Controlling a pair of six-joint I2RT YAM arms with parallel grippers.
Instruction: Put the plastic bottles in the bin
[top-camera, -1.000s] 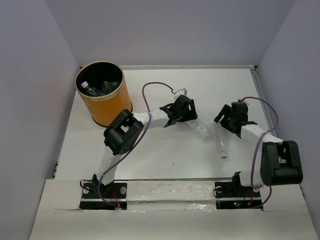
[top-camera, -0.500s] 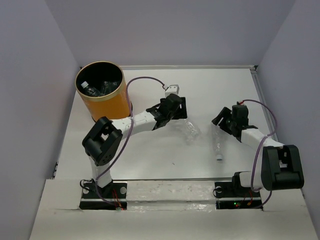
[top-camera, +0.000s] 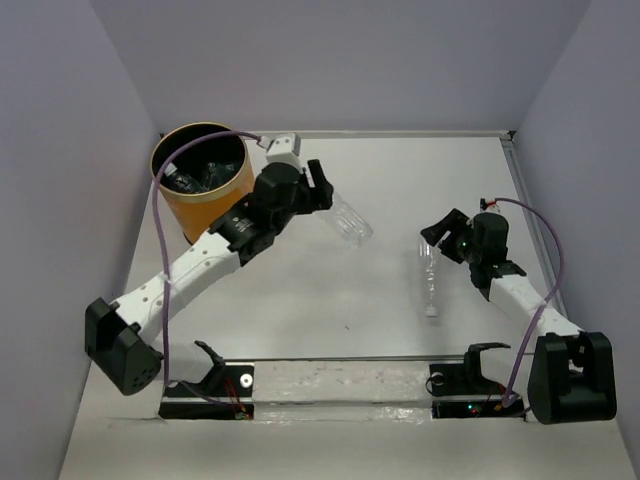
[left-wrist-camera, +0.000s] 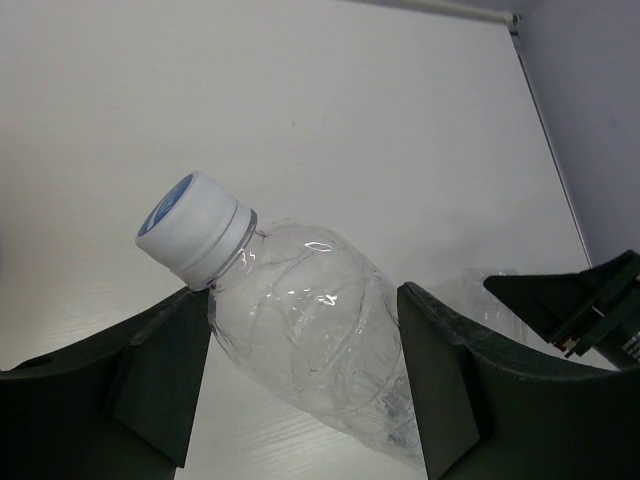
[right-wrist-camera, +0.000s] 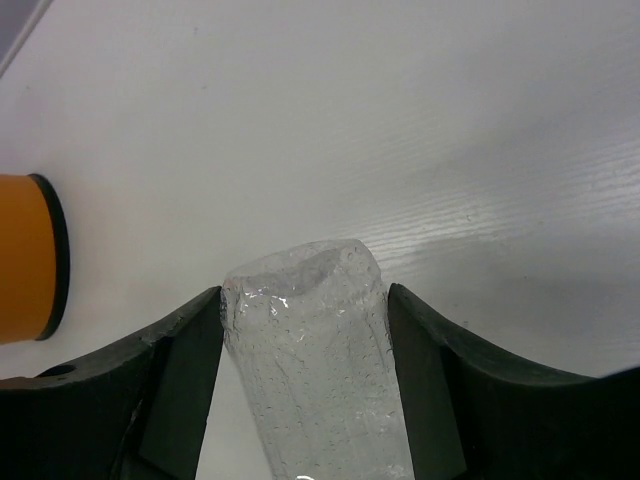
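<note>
Clear crinkled plastic bottle (left-wrist-camera: 310, 345), white cap with blue top, print unreadable: we log it clamped between the left fingers (left-wrist-camera: 150, 370), held near the orange bin (top-camera: 212, 218). Second bottle (right-wrist-camera: 315, 380), cap downward, gripped between the right fingers (right-wrist-camera: 170, 370), well apart from the bin.

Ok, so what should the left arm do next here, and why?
Probably swing the left gripper leftward until its bottle is over the bin, then open. The left wrist view shows the capped bottle clamped between the fingers, and the top view shows it held just right of the bin, not above the opening. The right gripper holds another bottle farther off, so it can wait.
</note>
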